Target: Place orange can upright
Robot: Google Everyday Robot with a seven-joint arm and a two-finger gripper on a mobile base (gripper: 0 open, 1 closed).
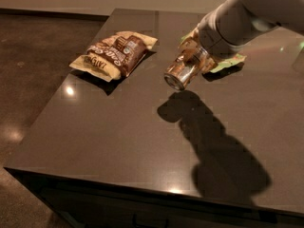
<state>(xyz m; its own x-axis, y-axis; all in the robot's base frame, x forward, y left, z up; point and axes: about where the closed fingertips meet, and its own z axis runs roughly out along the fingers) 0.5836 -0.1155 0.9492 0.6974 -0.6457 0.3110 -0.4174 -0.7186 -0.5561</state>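
Note:
The orange can (181, 71) is held in the air above the dark table (118, 141), tilted, with its silver end pointing down and to the left. My gripper (194, 58) is shut on the can's upper part, coming in from the upper right. The can casts a shadow on the table just below it. The can's label is partly in view and the far end is hidden by the gripper.
A brown snack bag (114, 55) lies at the table's back left. A green snack bag (227, 61) lies behind the gripper, mostly hidden by the arm. The table's front edge and left edge drop off to a dark floor (33, 56).

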